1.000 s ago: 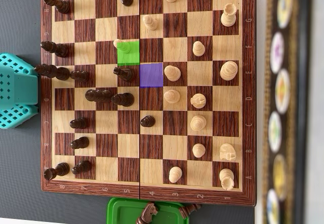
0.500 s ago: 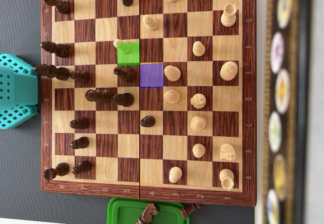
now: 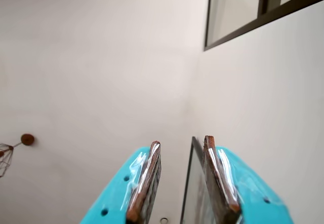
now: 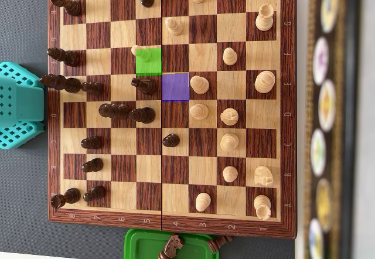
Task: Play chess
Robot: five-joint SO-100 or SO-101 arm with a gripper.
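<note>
Chessboard point(image 4: 170, 224) fills most of the bench in overhead view, approx centred; right bench edge blurred. Green tray point(image 4: 140, 244) cut off at bottom edge w/ 2 dark pieces. Green square, purple square: 1 each. Gripper point(image 3: 179, 183) points at wall in wrist view, jaws slightly spread, empty.

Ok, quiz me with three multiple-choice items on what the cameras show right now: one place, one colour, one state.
1. The green tray lies: A) against the board's bottom edge in the overhead view; B) on the board; C) at its right edge.
2. The marked square with no piece on it is: A) red; B) purple; C) yellow.
3. The gripper is: A) shut on a pawn; B) holding the tray; C) open and empty.

A: the tray pokes in below the board's frame. B: the purple square is bare. C: the wrist view shows only wall between the fingers.
</note>
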